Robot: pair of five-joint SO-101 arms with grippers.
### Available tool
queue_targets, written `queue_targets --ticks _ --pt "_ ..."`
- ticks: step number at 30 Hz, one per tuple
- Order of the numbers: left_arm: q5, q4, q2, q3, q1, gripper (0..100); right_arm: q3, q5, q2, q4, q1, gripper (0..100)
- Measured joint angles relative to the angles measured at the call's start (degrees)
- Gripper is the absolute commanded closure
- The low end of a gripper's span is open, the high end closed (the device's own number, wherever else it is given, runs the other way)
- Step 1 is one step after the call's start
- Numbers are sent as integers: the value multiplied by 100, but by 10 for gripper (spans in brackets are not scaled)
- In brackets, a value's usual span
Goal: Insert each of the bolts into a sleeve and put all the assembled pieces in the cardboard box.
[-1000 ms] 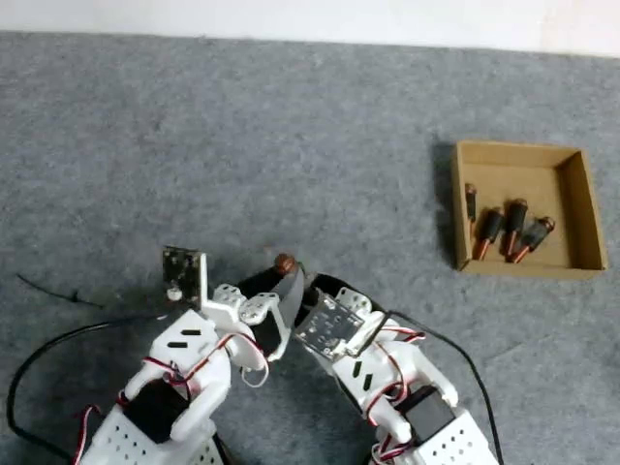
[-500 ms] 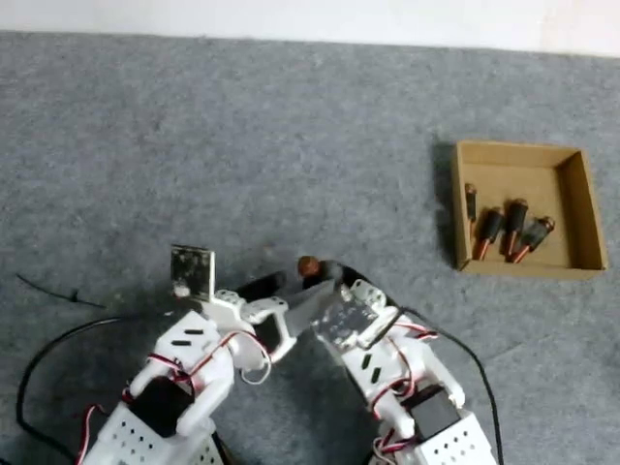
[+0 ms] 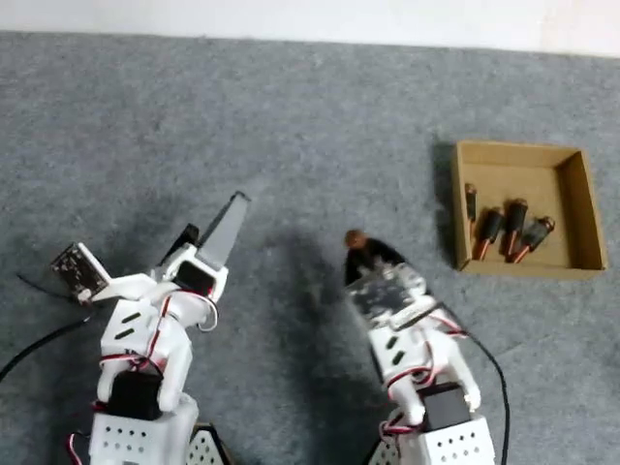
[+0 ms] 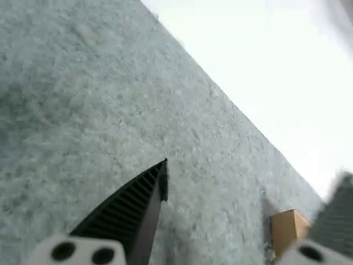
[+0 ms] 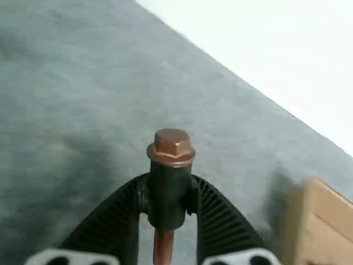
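Observation:
An assembled piece, a copper bolt (image 5: 171, 146) inside a black sleeve (image 5: 167, 193), stands upright between the fingers of my right gripper (image 5: 168, 185), which is shut on the sleeve. From above, this gripper (image 3: 366, 257) is left of the cardboard box (image 3: 455, 208), with the bolt head (image 3: 355, 237) showing at its tip. Several assembled pieces (image 3: 504, 231) lie in the box. My left gripper (image 3: 215, 215) is at the left, well apart from the right one. It is open, with nothing between its fingers (image 4: 132, 210).
The box's corner (image 4: 287, 229) shows far off in the left wrist view, and its side (image 5: 325, 221) shows in the right wrist view. Grey carpet lies between the arms and the box. A thin black cable (image 3: 44, 291) runs beside the left arm.
The two grippers, close together before, have parted. The left one swung away to the left and now stands open. The right one carried the sleeved bolt to the right, nearer the box.

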Motion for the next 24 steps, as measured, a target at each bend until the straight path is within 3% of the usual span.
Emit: queue_targets --ticks 7,12,17,24 --pt "-220 -510 0 185 0 782 0 -334 0 -1257 1732 992" --pt "-220 -519 0 185 -18 779 -88 -255 712 -1442 2180 992" --pt "-220 -519 0 193 -35 779 -1380 -246 2840 -1451 2497 992" --pt "-255 -519 0 229 -35 779 -4738 -659 7253 -1459 3226 990"
